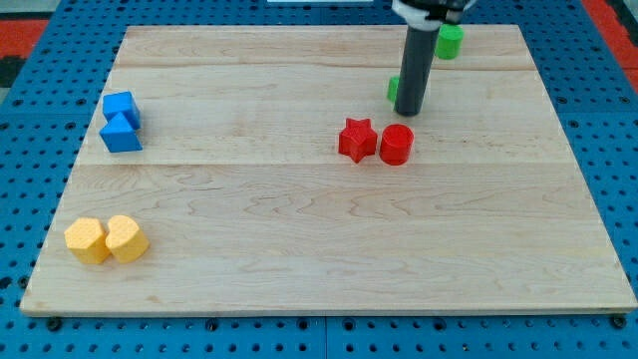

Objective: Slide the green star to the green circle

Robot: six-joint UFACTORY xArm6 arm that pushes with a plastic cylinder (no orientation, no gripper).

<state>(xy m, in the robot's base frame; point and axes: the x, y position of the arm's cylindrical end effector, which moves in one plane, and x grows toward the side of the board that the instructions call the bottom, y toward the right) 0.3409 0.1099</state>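
Note:
The green star (393,88) shows only as a small green edge to the left of my rod, near the view's top; most of it is hidden behind the rod. My tip (408,112) rests on the board right beside the star, at its lower right. The green circle (450,41), a short cylinder, stands further up and to the right, near the board's top edge, partly hidden by the arm.
A red star (357,139) and a red cylinder (396,145) sit side by side just below my tip. Two blue blocks (121,122) stand at the left. Two yellow blocks (107,239) lie at the bottom left. The wooden board (319,259) ends near the blue and yellow groups.

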